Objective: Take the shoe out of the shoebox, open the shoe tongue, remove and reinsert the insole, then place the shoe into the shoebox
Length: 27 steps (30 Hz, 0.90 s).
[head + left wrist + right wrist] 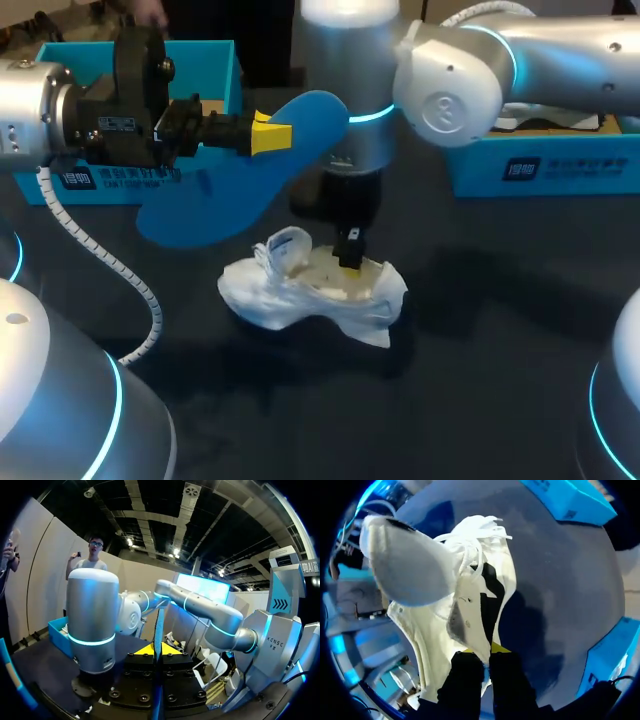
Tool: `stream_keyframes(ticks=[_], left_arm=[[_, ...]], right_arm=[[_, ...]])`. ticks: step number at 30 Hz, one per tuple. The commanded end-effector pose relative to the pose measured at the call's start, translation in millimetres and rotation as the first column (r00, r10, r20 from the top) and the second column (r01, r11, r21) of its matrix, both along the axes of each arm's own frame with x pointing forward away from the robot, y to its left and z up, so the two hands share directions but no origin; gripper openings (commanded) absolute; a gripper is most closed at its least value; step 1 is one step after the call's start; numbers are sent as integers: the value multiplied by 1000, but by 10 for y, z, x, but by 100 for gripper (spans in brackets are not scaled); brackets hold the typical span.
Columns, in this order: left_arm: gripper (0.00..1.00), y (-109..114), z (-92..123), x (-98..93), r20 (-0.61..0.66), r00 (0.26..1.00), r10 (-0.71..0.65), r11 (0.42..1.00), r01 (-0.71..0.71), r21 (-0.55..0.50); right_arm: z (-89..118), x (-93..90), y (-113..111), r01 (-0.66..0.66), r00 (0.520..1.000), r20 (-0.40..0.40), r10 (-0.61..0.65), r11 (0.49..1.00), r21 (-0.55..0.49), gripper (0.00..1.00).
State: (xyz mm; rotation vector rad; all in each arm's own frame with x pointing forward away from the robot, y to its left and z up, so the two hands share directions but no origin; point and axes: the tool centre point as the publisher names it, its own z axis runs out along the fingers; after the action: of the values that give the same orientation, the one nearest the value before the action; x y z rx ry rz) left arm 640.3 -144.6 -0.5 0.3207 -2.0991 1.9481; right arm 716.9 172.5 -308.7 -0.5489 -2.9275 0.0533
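Note:
A blue insole [225, 190] hangs in the air over the table's left middle, with my left gripper [270, 133] shut on one end of it. In the left wrist view the insole [158, 622] shows edge-on between the yellow tips of the left gripper [158, 650]. The white shoe [310, 290] lies on the dark table, laces toward the back left. My right gripper [348, 256] comes straight down and is shut on the rim of the shoe's opening. In the right wrist view the right gripper [488, 649] pinches the shoe's [470, 610] side wall. The shoe's pale tongue sticks out beside the laces.
An open blue shoebox [215, 62] stands at the back left behind my left gripper. A second blue box [540, 165] sits at the back right under my right arm, also seen as the blue box [612, 647]. The dark table [450, 380] stretches in front of the shoe.

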Motion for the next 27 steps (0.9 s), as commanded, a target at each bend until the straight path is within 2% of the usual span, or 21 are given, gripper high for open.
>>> stream_keyframes(ticks=[1,4,17,19,21,23,26,27], left_arm=[[0,-6,-3,3,0,1000,-1,1000,1,2],[0,-6,-3,3,0,1000,-1,1000,1,2],[0,-6,-3,3,0,1000,-1,1000,1,2],[0,-6,-3,3,0,1000,-1,1000,1,2],[0,-6,-3,3,0,1000,-1,1000,1,2],[0,-6,-3,3,0,1000,-1,1000,1,2],[0,-6,-3,3,0,1000,-1,1000,1,2],[0,-6,-3,3,0,1000,-1,1000,1,2]], right_arm=[[192,-146,-230,228,970,54,-238,963,144,0],[276,-221,-283,437,890,54,-453,880,185,0],[276,-221,-283,437,890,54,-453,880,185,0],[233,-250,-244,520,840,48,-541,827,211,0],[162,-301,-250,622,762,34,-647,746,238,0],[122,-357,-242,652,734,7,-679,707,273,0],[74,-443,-185,729,656,-47,-753,617,295,0],[60,-462,-163,743,641,-46,-766,605,285,0]])
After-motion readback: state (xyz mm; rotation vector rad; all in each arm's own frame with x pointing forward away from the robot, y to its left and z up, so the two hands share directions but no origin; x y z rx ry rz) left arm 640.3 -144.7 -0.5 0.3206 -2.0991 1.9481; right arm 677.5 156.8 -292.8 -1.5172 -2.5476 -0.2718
